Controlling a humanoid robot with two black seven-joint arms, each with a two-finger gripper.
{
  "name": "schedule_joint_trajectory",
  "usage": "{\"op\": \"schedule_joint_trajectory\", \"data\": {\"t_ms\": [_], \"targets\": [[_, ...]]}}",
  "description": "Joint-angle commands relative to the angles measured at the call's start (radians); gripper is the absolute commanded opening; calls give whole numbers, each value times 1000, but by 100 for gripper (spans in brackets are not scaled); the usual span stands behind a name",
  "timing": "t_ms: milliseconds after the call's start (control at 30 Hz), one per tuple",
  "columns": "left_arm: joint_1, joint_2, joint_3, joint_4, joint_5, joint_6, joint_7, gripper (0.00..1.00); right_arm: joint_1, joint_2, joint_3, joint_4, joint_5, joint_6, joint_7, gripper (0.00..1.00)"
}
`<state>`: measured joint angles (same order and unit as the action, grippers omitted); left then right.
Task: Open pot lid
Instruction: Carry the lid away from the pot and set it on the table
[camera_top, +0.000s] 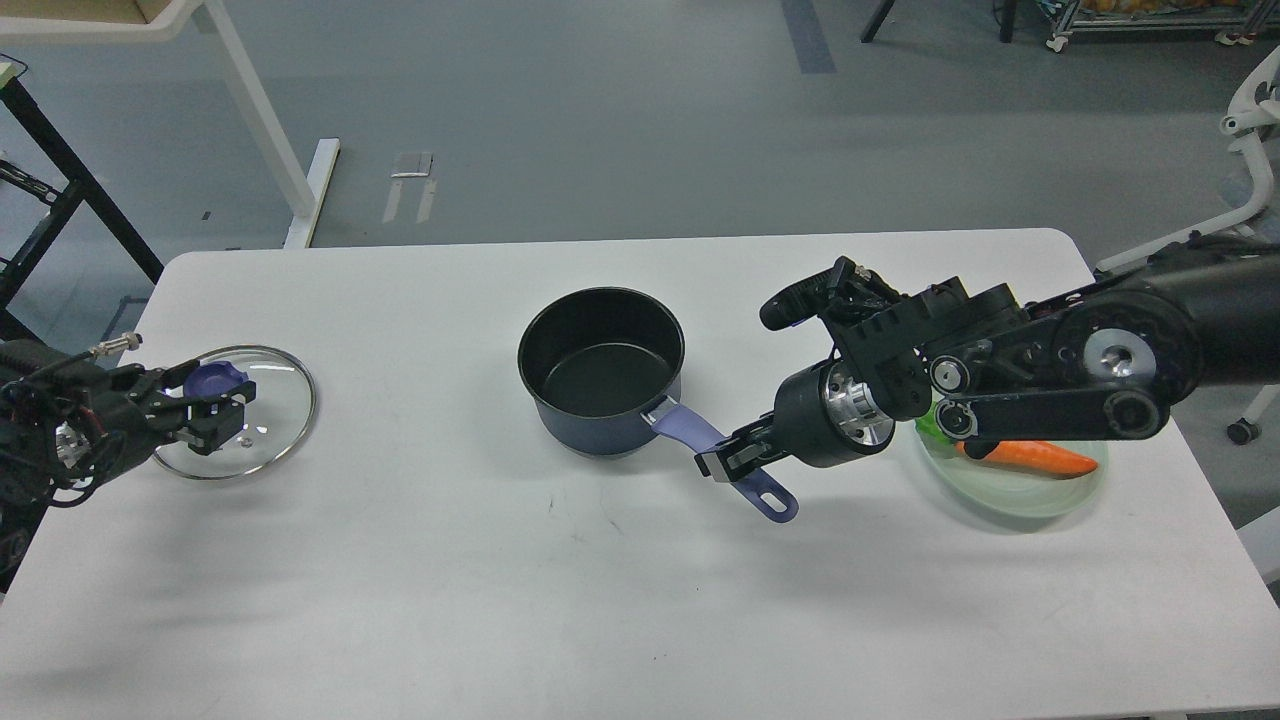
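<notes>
At the far left of the white desk, the left gripper has its fingers open around the periwinkle-blue knob of the round clear glass lid with a thin metal rim. The lid sits well apart from the pot, near the desk's left edge; whether it rests on the surface or is just above it I cannot tell, though the shadow close beneath suggests it is about down. Holding by the knob kept the fingers off the glass and the disc roughly level. In the middle stands the small dark navy saucepan, uncovered, its black non-stick inside empty, its long periwinkle-blue handle running toward the lower right. The right gripper has its fingers clamped on that handle about midway along, probably to steady the pot while the lid comes off. Behind the right arm, near the desk's right edge, a pale green glass dish holds an orange carrot. Judged by this layout, the opening is essentially done, with only the left gripper still to draw away.
</notes>
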<state>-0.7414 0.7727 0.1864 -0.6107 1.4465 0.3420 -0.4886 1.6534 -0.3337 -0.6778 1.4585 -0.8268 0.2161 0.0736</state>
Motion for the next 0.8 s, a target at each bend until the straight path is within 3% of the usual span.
{"op": "schedule_joint_trajectory", "data": {"t_ms": [0, 200, 367, 667, 767], "targets": [[-3, -1, -1, 0, 2, 6, 0, 85, -1, -1, 0, -1, 0, -1, 0, 20], [-7, -1, -1, -1, 2, 2, 0, 87, -3, -2, 0, -1, 0, -1, 0, 20], [-35, 3, -15, -3, -50, -1, 0, 96, -3, -2, 0, -1, 0, -3, 0, 30], [-150, 3, -12, -4, -533, -11, 0, 99, -4, -16, 10, -3, 2, -8, 0, 67], [-208, 2, -11, -3, -604, -55, 0, 99, -9, -53, 47, -4, 2, -6, 0, 80]]}}
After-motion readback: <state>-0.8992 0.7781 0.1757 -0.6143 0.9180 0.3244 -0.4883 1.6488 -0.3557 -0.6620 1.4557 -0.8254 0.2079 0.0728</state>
